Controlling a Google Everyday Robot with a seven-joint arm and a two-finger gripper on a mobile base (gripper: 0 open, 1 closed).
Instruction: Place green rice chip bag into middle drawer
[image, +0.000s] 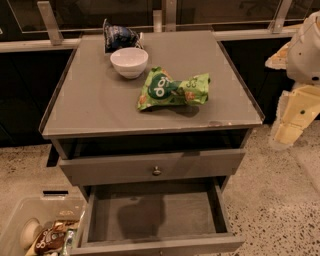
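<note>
The green rice chip bag (172, 89) lies flat on the grey cabinet top (90, 105), right of centre and in front of the white bowl (129, 61). The middle drawer (192, 210) is pulled wide open below, and its flat grey floor is bare. My gripper (291, 125) hangs at the right edge of the view, beside the cabinet's right side. It is well above the height of the top, apart from the bag, and holds nothing I can see.
A dark blue snack bag (117, 36) lies behind the bowl at the back of the top. The grey drawer with a round knob (156, 170) stands slightly open above the middle drawer. A clear bin (30, 220) with brown snack packets (47, 241) sits on the floor at lower left.
</note>
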